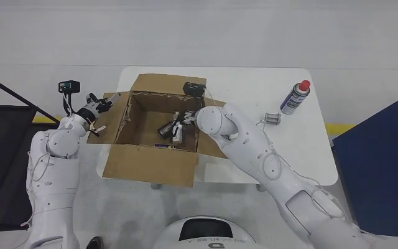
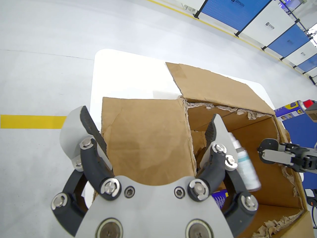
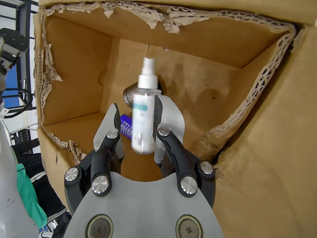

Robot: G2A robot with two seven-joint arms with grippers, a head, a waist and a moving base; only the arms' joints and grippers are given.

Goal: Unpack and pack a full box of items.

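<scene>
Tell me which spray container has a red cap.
The aerosol can standing on the table, outside the box. The small spray bottle by the right claw has a white top.

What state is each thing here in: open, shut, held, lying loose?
Cardboard box: open, flaps folded out, edges torn.
Left gripper: open, at the box's side flap.
Right gripper: open, down inside the box.
Spray bottle: between the right gripper's fingers, not clamped; a gap shows on one side.
Blue item: lying on the box floor.
Spray can: out on the table, red cap on.
</scene>
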